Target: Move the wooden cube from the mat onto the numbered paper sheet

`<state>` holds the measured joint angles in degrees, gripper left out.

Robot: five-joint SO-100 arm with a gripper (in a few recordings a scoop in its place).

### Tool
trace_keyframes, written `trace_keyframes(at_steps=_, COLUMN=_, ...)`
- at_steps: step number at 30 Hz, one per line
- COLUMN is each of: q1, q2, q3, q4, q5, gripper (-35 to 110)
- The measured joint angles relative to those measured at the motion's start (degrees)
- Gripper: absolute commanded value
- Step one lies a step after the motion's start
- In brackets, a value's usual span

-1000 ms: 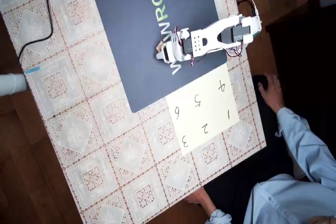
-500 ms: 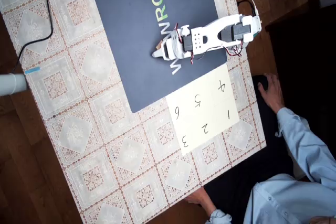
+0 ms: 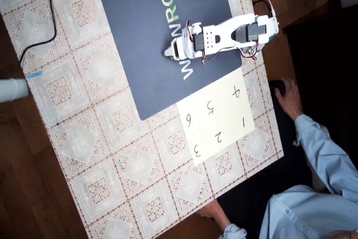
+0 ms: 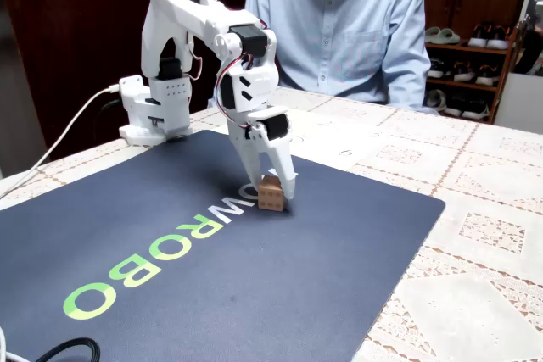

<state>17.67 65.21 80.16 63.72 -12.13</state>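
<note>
white arm bent downward, gripper fingers closing around something, tips near the surface

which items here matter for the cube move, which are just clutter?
Job items:
- wooden cube, between the gripper fingers, on the mat
- mat
- numbered paper sheet, beside the mat's corner

Just lying about:
- lace tablecloth
- black cable across the cloth
- white cable at the arm base
- person seated behind the table

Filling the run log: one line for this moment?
pincer: around wooden cube, closure unclear | cube: on mat | numbered paper sheet: bare
</note>
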Motion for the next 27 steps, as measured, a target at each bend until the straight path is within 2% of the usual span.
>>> trace_keyframes(at_steps=5, q1=-1.0, q2=-0.9, q3=-0.4, q4=0.0, q5=-0.8, gripper=15)
trace_keyframes(at_steps=15, q1=-0.9, q2=-0.9, q3=-1.1, q4=0.0, q5=-2.4, gripper=0)
trace_keyframes(at_steps=18, q1=-0.6, q2=-0.1, q3=-0.2, q4=-1.0, q5=-3.3, gripper=0)
trace_keyframes(at_steps=27, q1=-3.6, q2=19.8, q3=17.2, q4=-4.9, q5=-2.6, gripper=0)
